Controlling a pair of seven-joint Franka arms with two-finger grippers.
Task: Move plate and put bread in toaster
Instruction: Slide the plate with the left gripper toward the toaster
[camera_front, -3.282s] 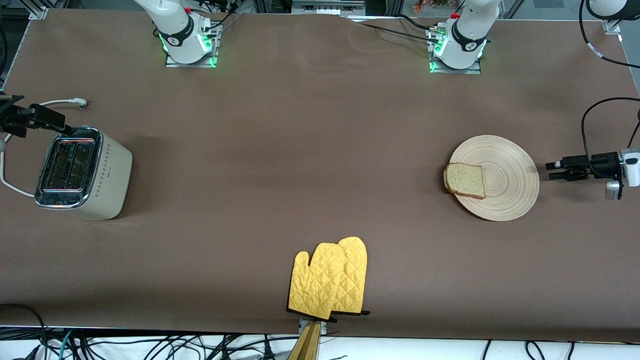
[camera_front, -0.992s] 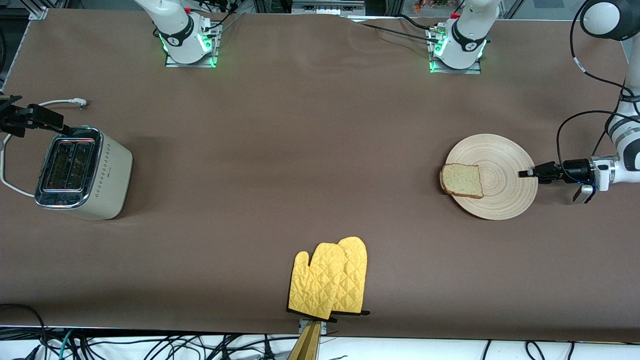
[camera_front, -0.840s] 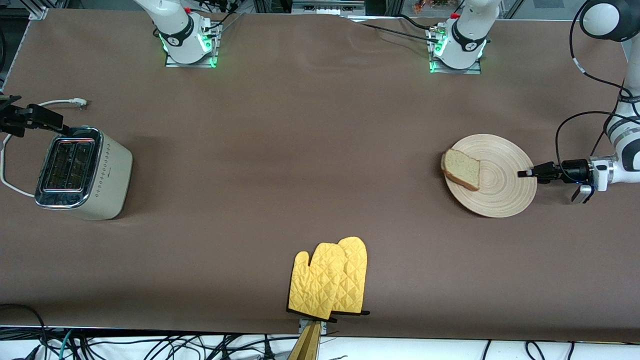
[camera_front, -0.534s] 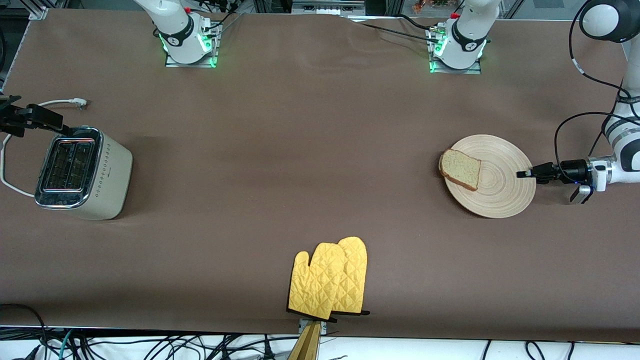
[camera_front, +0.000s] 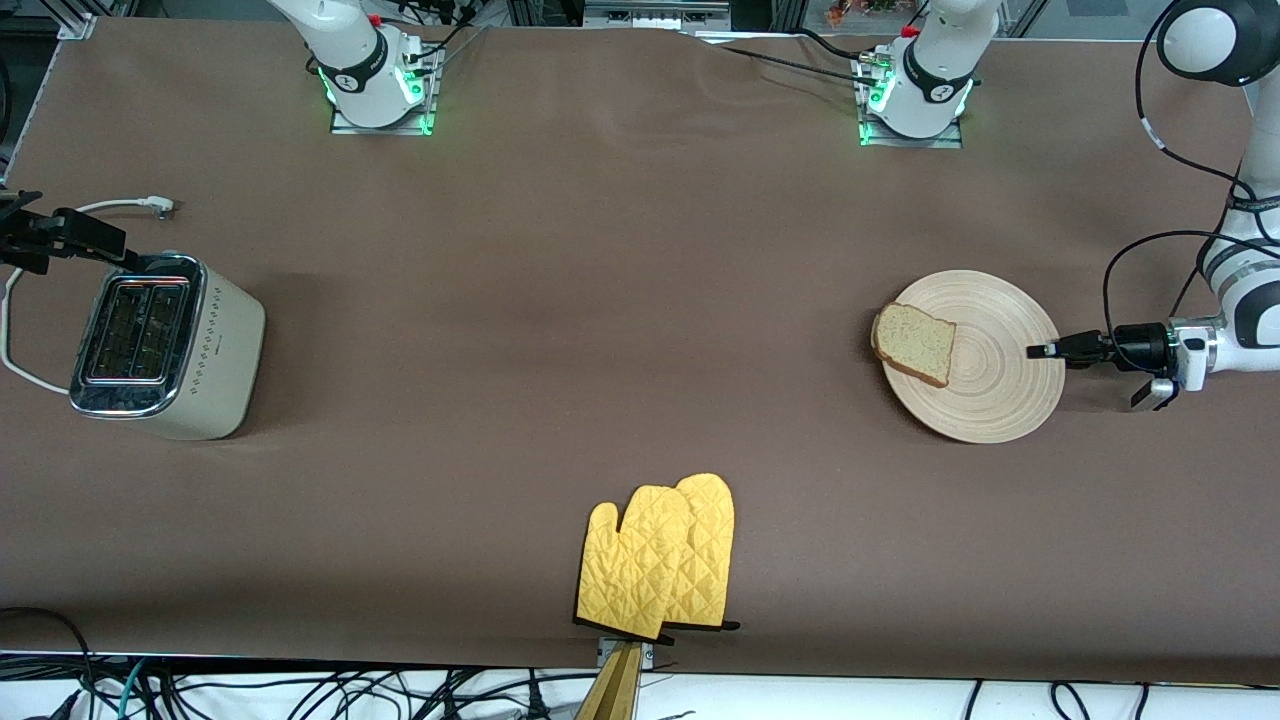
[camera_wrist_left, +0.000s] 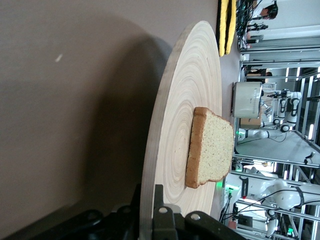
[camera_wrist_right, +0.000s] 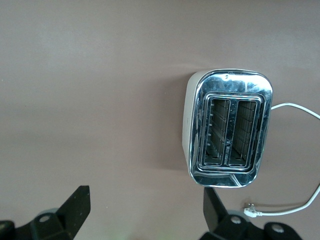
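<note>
The pale wooden plate (camera_front: 985, 375) is gripped at its rim by my left gripper (camera_front: 1040, 350), whose fingers pinch the edge toward the left arm's end of the table. The plate looks tilted, its gripped side raised. In the left wrist view the rim (camera_wrist_left: 165, 150) runs between my left gripper's (camera_wrist_left: 149, 202) fingers. The bread (camera_front: 912, 343) (camera_wrist_left: 210, 147) lies on the plate, overhanging the rim toward the right arm's end. The cream toaster (camera_front: 165, 345) (camera_wrist_right: 227, 130) stands at the right arm's end, both slots empty. My right gripper (camera_front: 70, 235) (camera_wrist_right: 145, 210) hangs open beside it, holding nothing.
A pair of yellow oven mitts (camera_front: 655, 565) lies near the table's front edge, at mid-table. The toaster's white cord (camera_front: 110, 205) trails on the table beside the right gripper. Brown tabletop (camera_front: 560, 330) stretches between plate and toaster.
The left gripper, open and apart from the plate earlier, has shut on its rim. Over the last second it tilted the plate and shifted it slightly toward the right arm's end; the bread slid with it.
</note>
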